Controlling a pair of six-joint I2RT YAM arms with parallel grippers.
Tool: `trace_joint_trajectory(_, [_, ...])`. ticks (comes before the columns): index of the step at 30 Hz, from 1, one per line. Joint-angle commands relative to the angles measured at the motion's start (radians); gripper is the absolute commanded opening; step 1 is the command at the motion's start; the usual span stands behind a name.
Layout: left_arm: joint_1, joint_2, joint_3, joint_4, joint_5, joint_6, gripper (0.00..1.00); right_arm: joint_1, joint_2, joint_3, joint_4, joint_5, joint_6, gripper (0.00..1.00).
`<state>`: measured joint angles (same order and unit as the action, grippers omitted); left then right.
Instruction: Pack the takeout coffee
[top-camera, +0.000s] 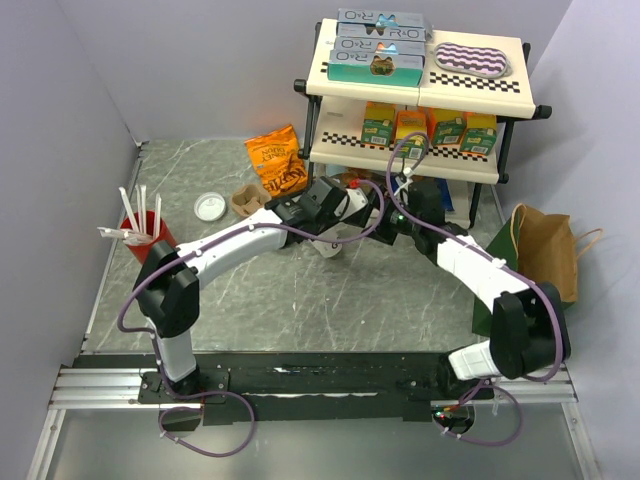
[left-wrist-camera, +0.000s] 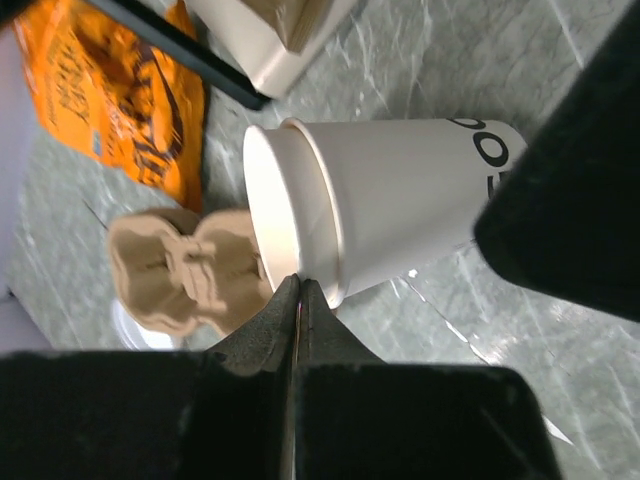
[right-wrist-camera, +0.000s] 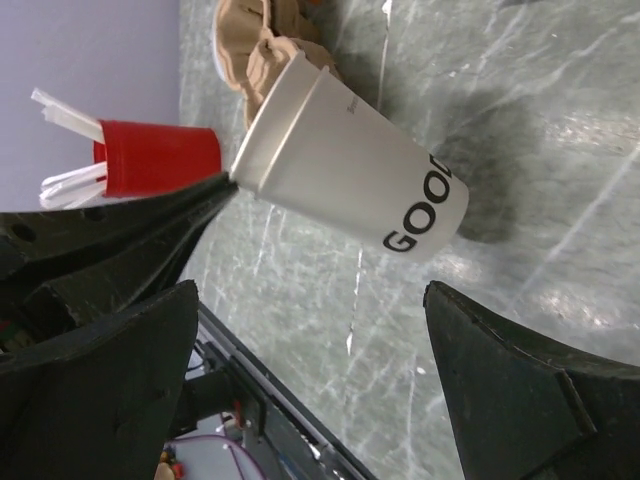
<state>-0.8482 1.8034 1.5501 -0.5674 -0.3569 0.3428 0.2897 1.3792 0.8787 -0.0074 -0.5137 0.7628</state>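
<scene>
1. Currently, the takeout coffee cup (right-wrist-camera: 350, 170) is held mid-table, between the two claws, with no lid fitted.
2. The left claw (left-wrist-camera: 298, 292) is closed tight on the cup's rim; the thin rim wall is pinched between its fingertips.
3. The cup is tilted well over, almost on its side. Its mouth is turned toward the pulp carrier (left-wrist-camera: 185, 270), and the base end, lettered "GOOD", is pointed away from it.
4. A stepped double edge is seen at the mouth end; a second cup is nested inside.
5. A shadow is cast on the table (right-wrist-camera: 560, 150) beside the base; whether the base touches the table cannot be determined.
6. The right claw (right-wrist-camera: 310, 300) is spread wide and holds nothing. Its fingers are seen on either side of the cup's base end, apart from it.
7. A round white lid (top-camera: 210, 207) is laid flat on the table just beside the carrier, on its left in the top view.
8. A red cup (top-camera: 152, 238) filled with white straws is placed near the table's left edge. An orange snack bag (top-camera: 278, 162) lies behind the carrier.
</scene>
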Motion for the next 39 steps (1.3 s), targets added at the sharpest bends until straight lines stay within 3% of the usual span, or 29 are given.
trace_joint_trajectory(1, [-0.011, -0.001, 0.073, -0.014, 0.041, -0.094, 0.01, 0.034, 0.058, 0.055, 0.069, -0.016, 0.062, 0.99])
trace_joint_trajectory(7, [0.011, -0.032, 0.061, -0.045, 0.056, -0.166, 0.01, 0.019, 0.092, 0.051, 0.070, -0.045, 0.127, 0.98])
trace_joint_trajectory(13, [0.087, -0.064, 0.002, -0.067, 0.094, -0.249, 0.01, -0.049, -0.017, -0.090, 0.285, -0.138, 0.129, 0.99])
trace_joint_trajectory(17, [0.132, -0.068, 0.024, -0.083, 0.139, -0.335, 0.01, -0.002, 0.017, -0.061, 0.256, -0.112, 0.063, 0.99])
trace_joint_trajectory(21, [0.135, -0.061, 0.056, -0.088, 0.153, -0.337, 0.01, 0.097, 0.086, 0.081, 0.100, 0.073, -0.034, 0.98])
trace_joint_trajectory(25, [0.143, -0.049, 0.084, -0.098, 0.170, -0.390, 0.01, 0.163, 0.133, 0.155, 0.050, 0.113, -0.007, 0.99])
trace_joint_trajectory(33, [0.215, -0.070, 0.105, -0.137, 0.291, -0.482, 0.01, 0.167, 0.196, 0.241, -0.075, 0.164, 0.036, 0.99])
trace_joint_trajectory(39, [0.256, -0.078, 0.097, -0.143, 0.398, -0.518, 0.01, 0.167, 0.213, 0.235, -0.057, 0.153, 0.066, 0.98])
